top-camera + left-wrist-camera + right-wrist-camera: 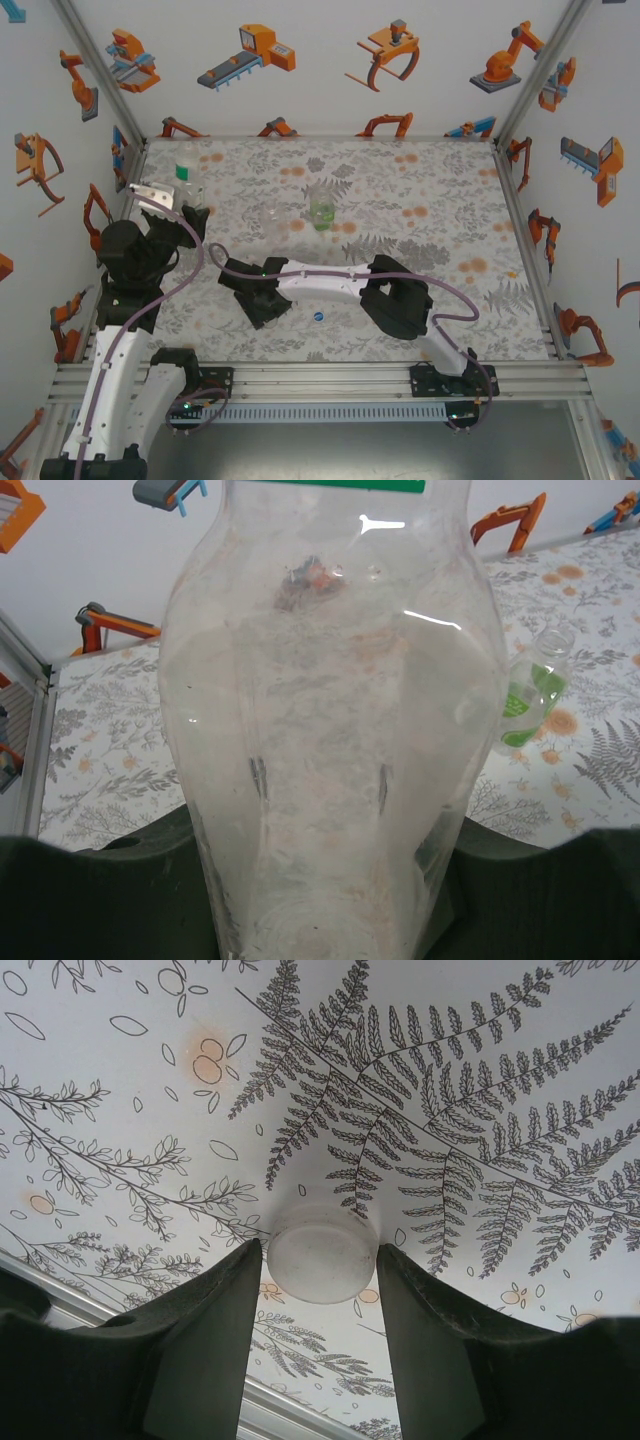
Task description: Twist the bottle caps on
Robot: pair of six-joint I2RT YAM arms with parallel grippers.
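While the left fingers [100,900] clamp a clear bottle [330,730] at the far left, the right fingers [200,1360] straddle the white cap [322,1255] lying on the near tabletop [450,1060]. The step looks like cap pickup. Next the cap needs gripping, lifting level and carrying to an open bottle's neck.

Fern-print tabletop [430,180], robot-sticker walls [320,100]

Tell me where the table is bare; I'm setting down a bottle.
Bare: the table right of the green-tinted bottle, up to the right wall. Crowded: left, where the left hand holds a clear bottle, and near the middle, where the right hand straddles a white cap.
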